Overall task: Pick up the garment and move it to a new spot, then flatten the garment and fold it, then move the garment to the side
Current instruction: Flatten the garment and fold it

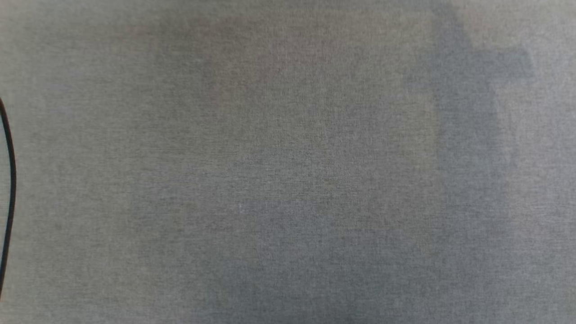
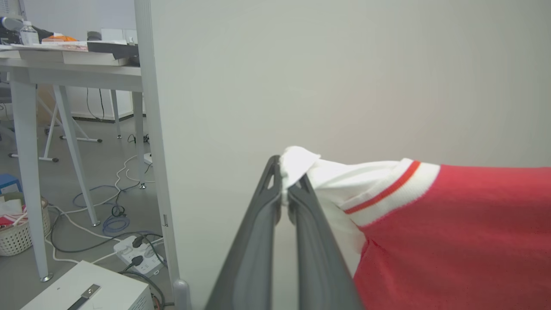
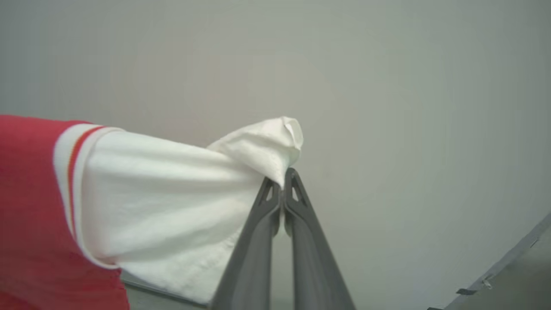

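Garment pinched at sleeve tips by left gripper and right gripper, mid-frame. Likely soft, light, limp; grip hems.

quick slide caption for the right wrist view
Right tool shut on the white sleeve tip of the red garment, held up before a pale wall.

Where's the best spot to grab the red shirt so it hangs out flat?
By the white sleeve ends, one from each side. The left gripper and right gripper pinch the garment there, and its red body spans between them, so it should lay flat.
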